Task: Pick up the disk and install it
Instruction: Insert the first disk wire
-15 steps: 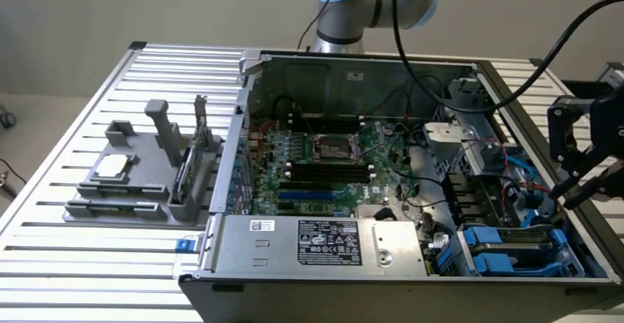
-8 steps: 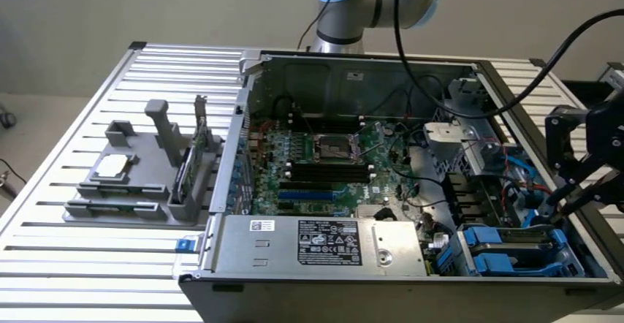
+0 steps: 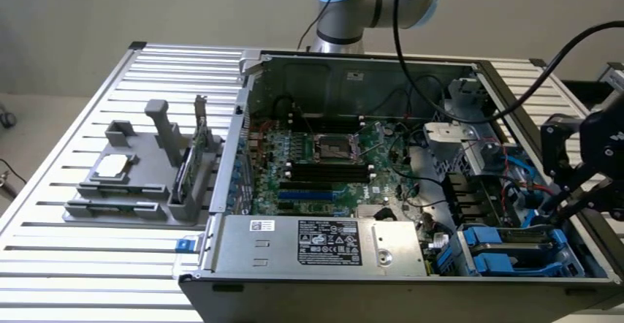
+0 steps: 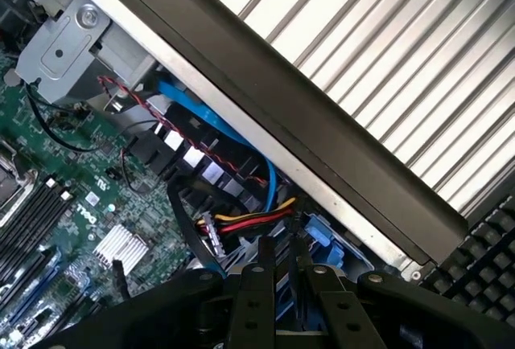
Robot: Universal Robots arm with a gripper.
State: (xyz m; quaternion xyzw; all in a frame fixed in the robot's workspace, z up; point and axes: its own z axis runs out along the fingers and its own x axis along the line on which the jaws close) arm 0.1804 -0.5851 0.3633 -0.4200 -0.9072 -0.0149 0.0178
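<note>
While the slatted metal desk [image 3: 58,264] carries an open PC case [image 3: 390,294] across its middle, all the work sits at the case's corner toward the desk's near edge, on the exterior view's right. Inside the case are a green motherboard [image 3: 332,162] and a grey power supply [image 3: 322,244] along the near wall. A grey parts fixture [image 3: 137,191] stands by the desk's edge on the exterior view's left, well apart from the action.

The disk [image 3: 516,237] stands on edge in the drive bay at that near corner, with its blue carrier frame round it. The tool [image 3: 554,213] hangs right at the disk's end nearest the case's side wall. Whether it is clamped on the blue frame or only touching it, cannot tell. In the wrist view a red-yellow-black power lead [image 4: 245,219] and a blue data cable [image 4: 217,136] run just beside the bay.

Step, my read: install, late stage. The disk is in the bay, but full seating is not confirmed. The next move calls for a straight line along the bay, with no tilt and clear of the cables, which are a snag risk.

The long axis seems to run along the case's near wall, parallel to the desk's near edge. Which end leads, cannot tell.
</note>
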